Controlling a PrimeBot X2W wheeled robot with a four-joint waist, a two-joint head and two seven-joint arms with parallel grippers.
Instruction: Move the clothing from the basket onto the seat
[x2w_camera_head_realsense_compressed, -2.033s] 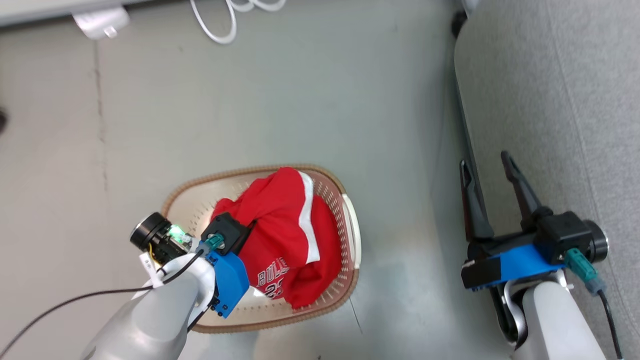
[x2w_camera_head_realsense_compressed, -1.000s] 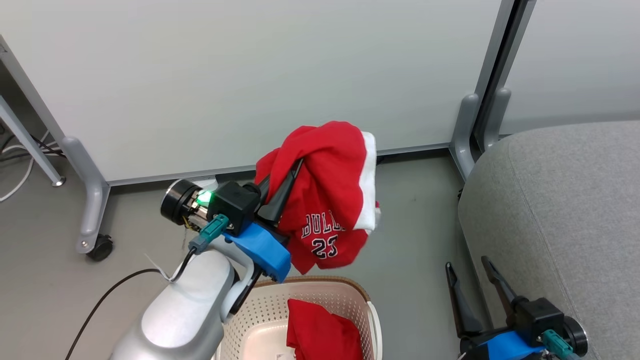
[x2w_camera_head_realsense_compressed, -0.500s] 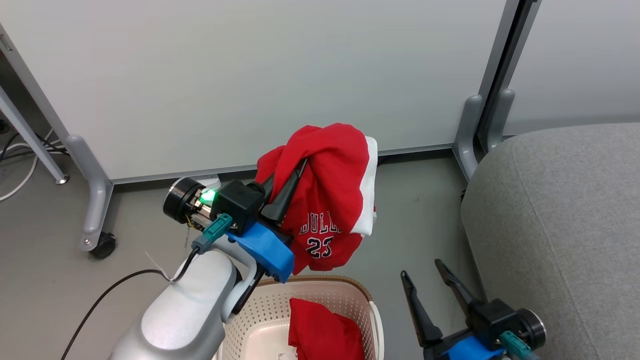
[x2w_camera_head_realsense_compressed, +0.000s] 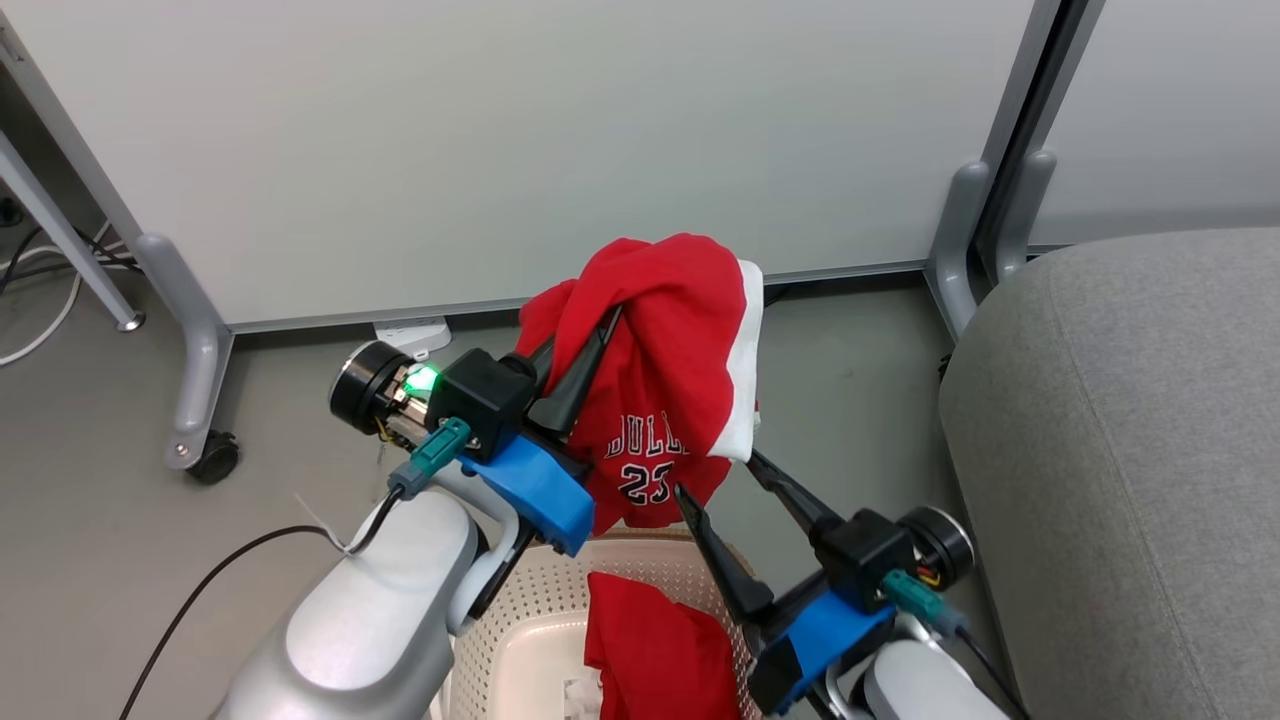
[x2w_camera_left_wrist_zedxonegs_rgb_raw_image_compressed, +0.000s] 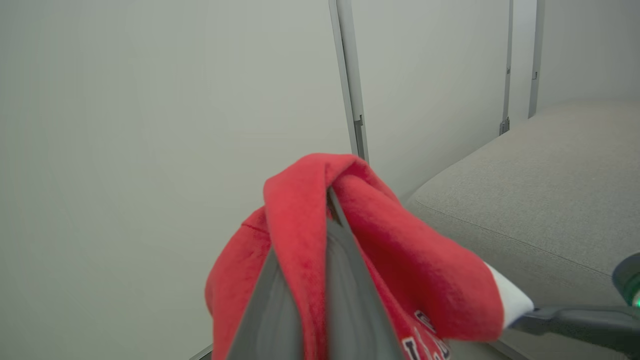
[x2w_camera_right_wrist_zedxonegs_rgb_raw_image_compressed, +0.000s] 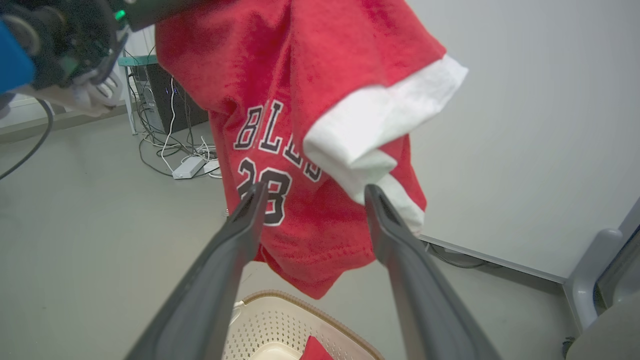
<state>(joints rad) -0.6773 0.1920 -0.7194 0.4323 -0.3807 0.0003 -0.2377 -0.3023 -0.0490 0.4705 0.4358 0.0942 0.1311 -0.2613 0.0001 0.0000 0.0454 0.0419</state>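
The left gripper is closed tight on the red "BULLS 23" jersey and holds it up in the air at the centre of the head view. The cloth is draped over the two dark fingers, its white trim hanging at the 3 o'clock side. The cream perforated basket sits on the grey floor at 6 o'clock, directly below the jersey, with a second red garment bunched inside it. The right gripper reaches in from 5 o'clock, jaws spread wide and holding nothing. In the right wrist view its fingertips flank the jersey's lower hem, and contact cannot be told. The grey woven seat lies at 3 o'clock, apart from both garments.
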